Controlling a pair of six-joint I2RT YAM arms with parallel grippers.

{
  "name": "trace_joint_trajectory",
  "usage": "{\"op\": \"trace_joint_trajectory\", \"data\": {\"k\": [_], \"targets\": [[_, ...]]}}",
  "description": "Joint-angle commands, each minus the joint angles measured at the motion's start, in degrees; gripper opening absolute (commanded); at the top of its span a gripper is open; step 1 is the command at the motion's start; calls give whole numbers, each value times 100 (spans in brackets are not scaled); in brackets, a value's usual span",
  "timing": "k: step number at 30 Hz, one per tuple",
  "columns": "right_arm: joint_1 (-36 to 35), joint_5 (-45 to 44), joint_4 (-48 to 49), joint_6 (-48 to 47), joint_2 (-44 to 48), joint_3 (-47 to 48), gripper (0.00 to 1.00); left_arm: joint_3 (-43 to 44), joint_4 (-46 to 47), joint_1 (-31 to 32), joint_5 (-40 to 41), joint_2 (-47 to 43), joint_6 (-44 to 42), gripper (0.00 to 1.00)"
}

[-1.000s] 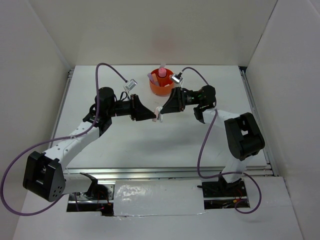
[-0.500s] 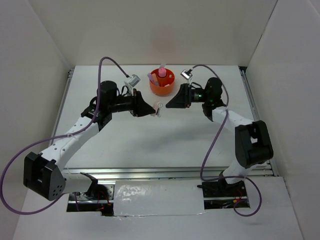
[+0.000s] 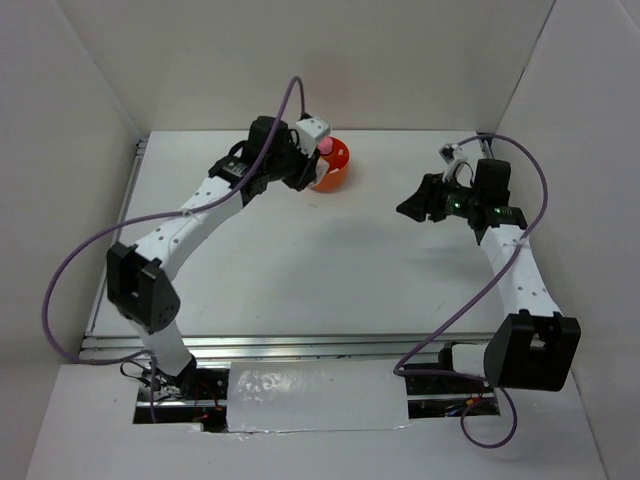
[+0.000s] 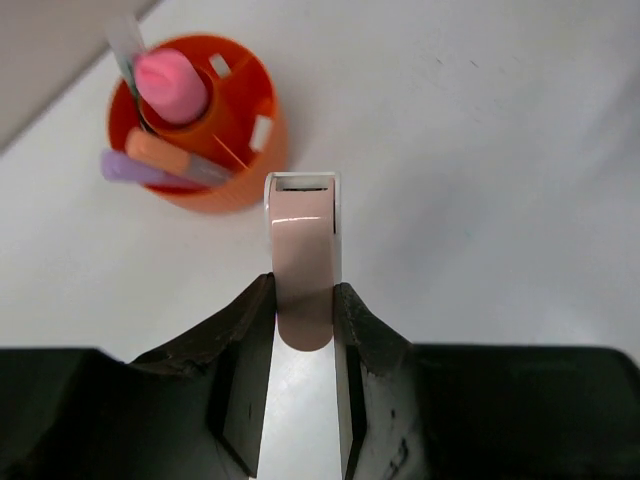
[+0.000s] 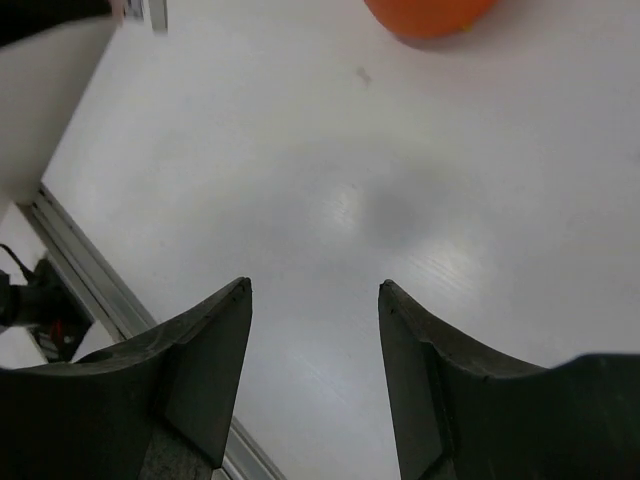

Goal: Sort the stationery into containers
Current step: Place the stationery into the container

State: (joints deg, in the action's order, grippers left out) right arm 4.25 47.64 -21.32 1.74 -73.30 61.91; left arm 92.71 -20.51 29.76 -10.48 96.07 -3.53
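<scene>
Where the matte white table (image 3: 300,270) nears the back wall sits the round glossy orange tub (image 4: 240,195), divided around a central ring. My right gripper (image 5: 313,290) is spread wide, holding nothing, well apart from the tub. My left gripper (image 4: 303,292) is clamped on a small pink-and-white stapler (image 4: 302,250), far end in the air, higher than the tub. Inside the tub: stubby pink glue stick (image 4: 170,85) upright in the ring, orange-pink marker (image 4: 165,158) and purple pen (image 4: 130,170) leaning together, small white eraser (image 4: 262,132) separate. From above, my left gripper hides only the left part of the tub.
</scene>
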Motion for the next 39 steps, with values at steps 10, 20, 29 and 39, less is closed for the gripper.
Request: {"op": "trace_joint_trajectory", "data": {"k": [10,20,29,39], "targets": [[832,193,-408,-455,782,-829,59,2744,-50,232,916,2547,-1790,0],[1051,404,-241,-306,676,-961,59,2444,1093,144,864,2855,-1897,0],[1192,571,-215,-253,632,-996,59,2647,1251,144,846,3286,-1853,0],[1289,703,-162,-183,580,-1023,59,2814,1330,118,881,3559,-1870,0]]}}
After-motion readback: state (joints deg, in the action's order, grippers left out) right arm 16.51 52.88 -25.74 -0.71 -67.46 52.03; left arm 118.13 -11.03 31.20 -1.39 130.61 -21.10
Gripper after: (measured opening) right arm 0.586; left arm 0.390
